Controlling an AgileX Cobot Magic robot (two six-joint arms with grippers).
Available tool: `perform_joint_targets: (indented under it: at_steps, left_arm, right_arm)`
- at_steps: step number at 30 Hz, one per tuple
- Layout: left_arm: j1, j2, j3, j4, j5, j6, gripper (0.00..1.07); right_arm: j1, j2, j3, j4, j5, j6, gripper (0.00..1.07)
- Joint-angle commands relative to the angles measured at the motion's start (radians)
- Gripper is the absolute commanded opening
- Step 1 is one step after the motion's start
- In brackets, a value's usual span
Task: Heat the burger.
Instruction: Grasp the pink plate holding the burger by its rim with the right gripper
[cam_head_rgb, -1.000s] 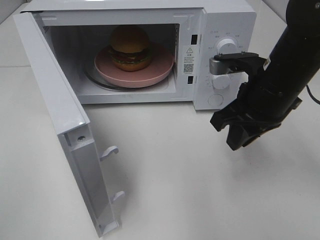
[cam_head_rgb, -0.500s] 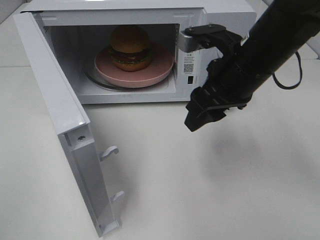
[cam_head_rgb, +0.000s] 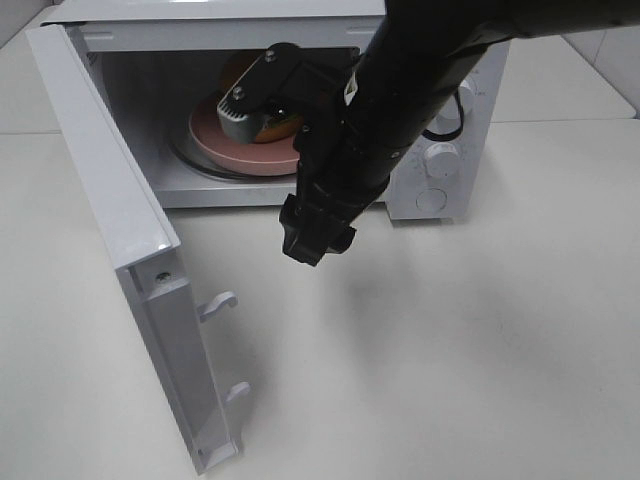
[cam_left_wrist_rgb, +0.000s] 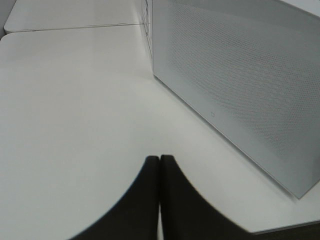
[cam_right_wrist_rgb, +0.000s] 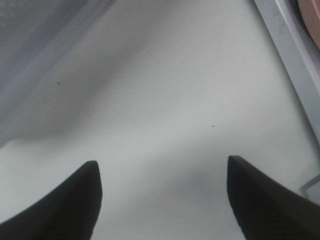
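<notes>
The burger sits on a pink plate inside the open white microwave; my right arm hides most of it, and only an edge of the golden-brown bun shows. My right gripper hangs open and empty over the table just in front of the microwave's opening. In the right wrist view its fingers are wide apart above bare table, with a corner of the plate at the edge. My left gripper is shut and empty, beside the outer face of the open door; it is out of the exterior view.
The microwave door stands swung out toward the front left, its latch hooks pointing right. The control knobs are partly behind my right arm. The white table spreads in front and to the right.
My right arm has swept left from the control panel side to in front of the microwave opening, now covering most of the burger. The burger, plate and door have not moved.
</notes>
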Motion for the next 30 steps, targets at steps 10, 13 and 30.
perform_joint_targets:
  at_steps: [10,13,30]
  left_arm:
    - [0.001,-0.023,0.004,0.002,-0.015,-0.001,0.0]
    - [0.001,-0.023,0.004,0.002,-0.015,-0.001,0.0]
    - [0.001,-0.023,0.004,0.002,-0.015,-0.001,0.0]
  right_arm:
    - [0.112,0.16,-0.151,-0.452,-0.056,0.134,0.7]
    - [0.119,0.196,-0.194,-0.528,-0.048,0.183,0.7]
    - [0.119,0.335,-0.36,-0.636,-0.047,0.2,0.7]
